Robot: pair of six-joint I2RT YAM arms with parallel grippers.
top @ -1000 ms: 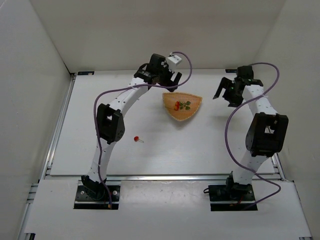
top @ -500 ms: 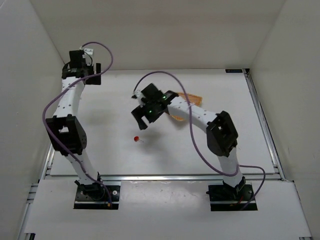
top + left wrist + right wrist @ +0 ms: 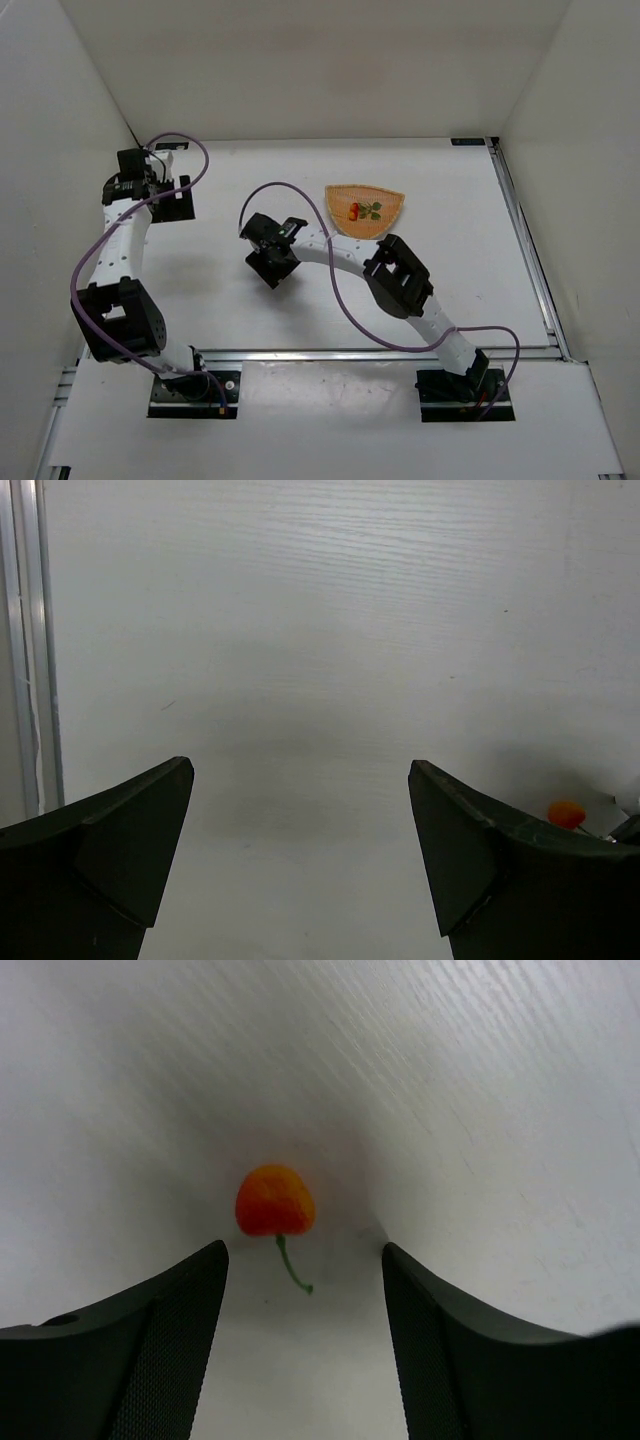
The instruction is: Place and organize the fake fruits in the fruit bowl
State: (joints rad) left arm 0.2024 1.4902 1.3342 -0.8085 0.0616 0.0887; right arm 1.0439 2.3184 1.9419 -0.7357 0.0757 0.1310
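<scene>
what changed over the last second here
The right hand swung from the far right, across the basket, and now hovers open over the single berry, which lies on the table between its fingers, not gripped. The left hand pulled back from beside the basket to the far left, open. Nothing was grasped or released. The basket and its leafy berry cluster stayed put.

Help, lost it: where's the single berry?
Right wrist view: the berry lies on the table just ahead of the open right gripper, left of the basket.
</scene>
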